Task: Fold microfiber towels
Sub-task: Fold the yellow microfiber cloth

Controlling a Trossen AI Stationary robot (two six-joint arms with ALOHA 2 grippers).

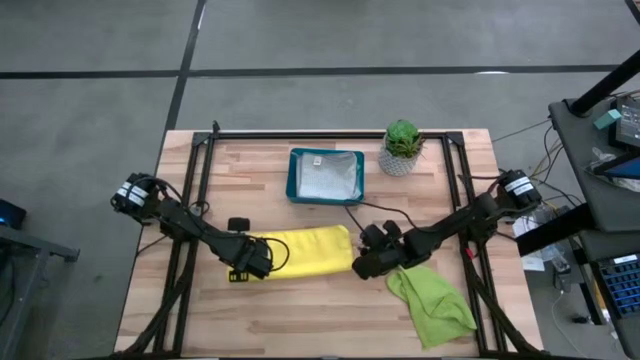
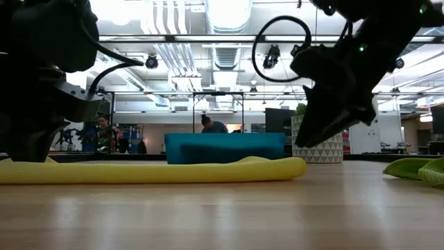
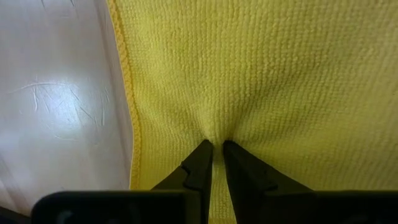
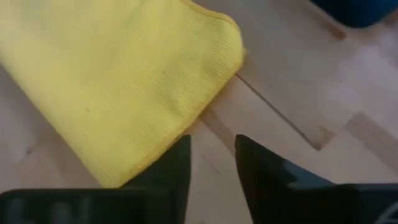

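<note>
Left gripper (image 3: 212,144) has its fingers pinched together on the yellow towel (image 1: 305,250), puckering the fabric at their tips; it sits on the towel's left end, with the stitched hem and bare wooden table (image 1: 300,320) just beside it. Right gripper (image 4: 211,146) hovers off the towel's opposite end with its fingers a little apart and nothing between them; the towel's rounded folded corner lies just ahead of its tips, with bare wood under them. The yellow towel is folded into a long band lying flat between the two grippers. In front of the right gripper, toward the table's near right corner, lies a crumpled lime green towel (image 1: 432,300). Beyond both grippers, at the far edge, stands a teal tray (image 1: 294,175) holding a pale grey towel (image 1: 328,177), with a small potted plant (image 1: 402,146) beside it. Open tabletop stretches in front of the band.
</note>
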